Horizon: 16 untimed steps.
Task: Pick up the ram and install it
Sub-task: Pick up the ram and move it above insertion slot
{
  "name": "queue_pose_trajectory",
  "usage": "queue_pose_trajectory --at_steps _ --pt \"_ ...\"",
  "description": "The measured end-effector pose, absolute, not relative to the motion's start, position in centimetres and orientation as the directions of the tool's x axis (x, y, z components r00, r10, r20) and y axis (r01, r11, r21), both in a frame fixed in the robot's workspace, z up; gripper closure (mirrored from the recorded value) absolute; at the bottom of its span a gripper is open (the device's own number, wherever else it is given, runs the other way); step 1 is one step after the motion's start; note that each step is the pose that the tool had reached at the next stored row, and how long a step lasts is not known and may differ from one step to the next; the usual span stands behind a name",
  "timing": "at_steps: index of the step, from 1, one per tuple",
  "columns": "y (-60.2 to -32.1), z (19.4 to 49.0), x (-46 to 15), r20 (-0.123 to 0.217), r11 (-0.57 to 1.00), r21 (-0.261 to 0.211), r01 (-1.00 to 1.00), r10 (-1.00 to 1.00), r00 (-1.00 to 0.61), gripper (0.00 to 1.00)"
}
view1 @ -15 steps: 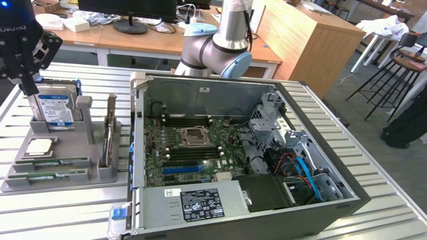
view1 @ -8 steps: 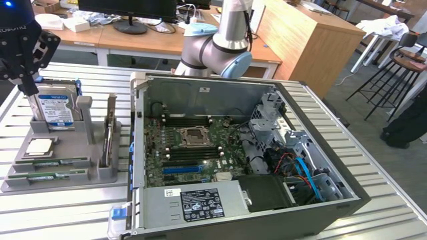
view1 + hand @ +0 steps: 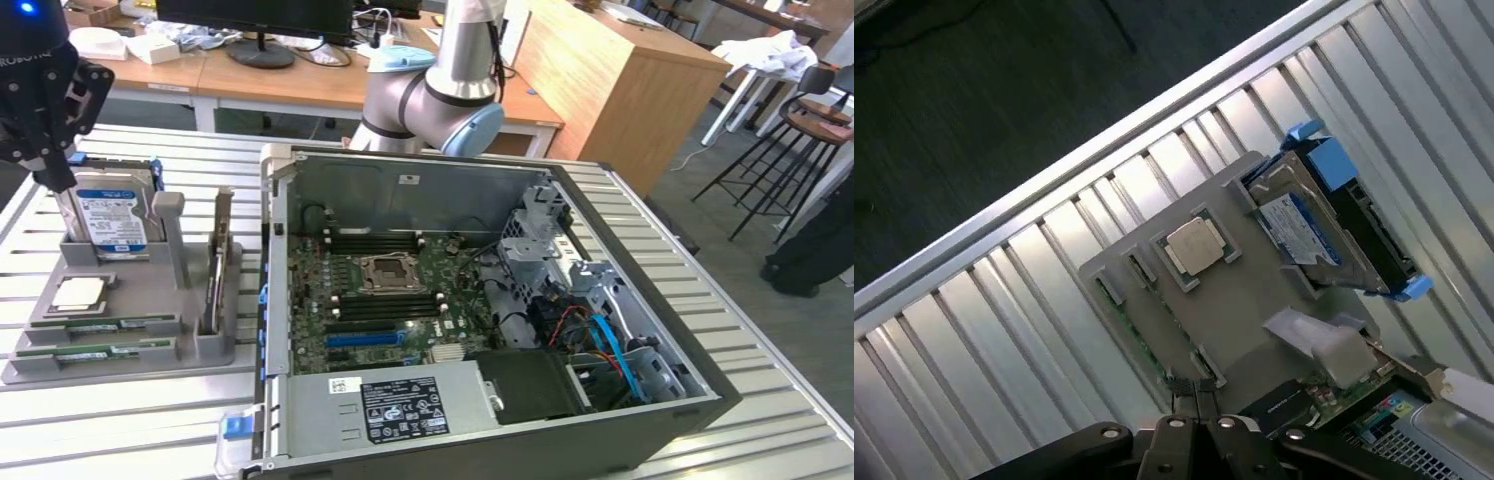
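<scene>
"Where did that leave you?"

"My fingers (image 3: 59, 172) hung pressed together, pinching nothing, above the grey holder (image 3: 154, 290) on the worktop (image 3: 120, 430). The ram (image 3: 107, 324) stood on its long edge in a groove at the holder's front, with its twin stick (image 3: 96, 352) just beside it. Both were well apart from me."

"So what worried you?"

"Had I come down shut, I judged I'd have struck the board's upper edge instead of straddling it. The grooves left little edge to pinch, so a shallow or skewed hold could have let the ram slip or tilt. Tilted, it would likely have jammed against a slot on the motherboard (image 3: 347, 300) inside the computer case (image 3: 400, 155). And with the two lying so close, I might have nudged the twin stick."
</scene>
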<state>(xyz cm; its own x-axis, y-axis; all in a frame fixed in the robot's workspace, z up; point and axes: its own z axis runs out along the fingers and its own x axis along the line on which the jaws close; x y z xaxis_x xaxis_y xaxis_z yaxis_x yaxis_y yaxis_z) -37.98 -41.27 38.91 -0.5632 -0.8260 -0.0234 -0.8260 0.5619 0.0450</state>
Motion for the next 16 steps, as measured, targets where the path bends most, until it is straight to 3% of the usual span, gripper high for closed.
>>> queue_pose_trajectory --at_steps 16 --pt "-41.27 38.82 -37.98 -0.023 0.3 0.045 -0.953 -0.953 -0.301 0.9"
